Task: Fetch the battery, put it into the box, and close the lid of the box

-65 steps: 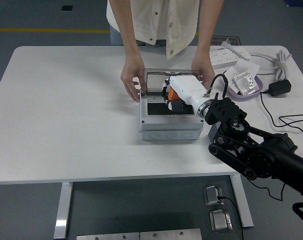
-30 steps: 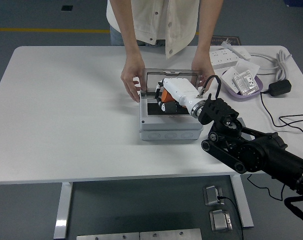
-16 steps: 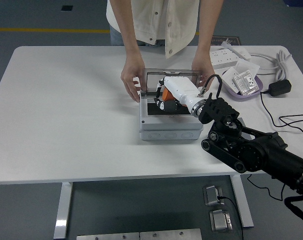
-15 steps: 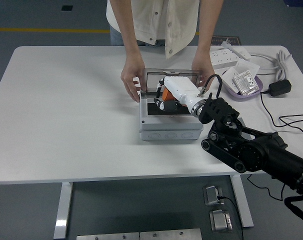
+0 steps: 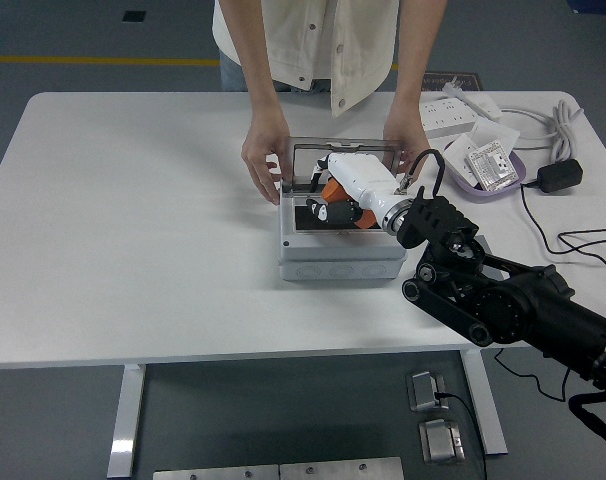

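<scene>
- Box point(image 5: 340, 255), grey and square, sits near the middle of the white table point(image 5: 133, 250); its clear lid point(image 5: 341, 150) stands raised at the far edge, so the dark interior is open from above.
- Person's hands, two of them, one point(image 5: 264, 158) at the lid's left side and one point(image 5: 407, 145) at its right, hold the lid up; I judge this keeps it out of the robot's way while the battery goes in.
- Right hand point(image 5: 335, 203) of the robot, white with black fingers, reaches into the box from the right, fingers curled down over an orange cylinder I take to be the battery point(image 5: 318, 210). The curl reads as a grip, though the contact is too small to see clearly.
- Battery therefore lies inside the box opening, low over the dark floor; whether it rests on the floor I cannot tell.
- Left arm of the robot does not show.
- Step in hand, as I judge it: setting the battery down; the lid is not yet closed.
- Count: one box, one lid, one battery, one robot hand, two human hands.
- Off to the far right, well apart from the box: a power strip point(image 5: 453, 115), a purple tray point(image 5: 488, 170) and a black adapter point(image 5: 560, 175) with trailing cable.
</scene>
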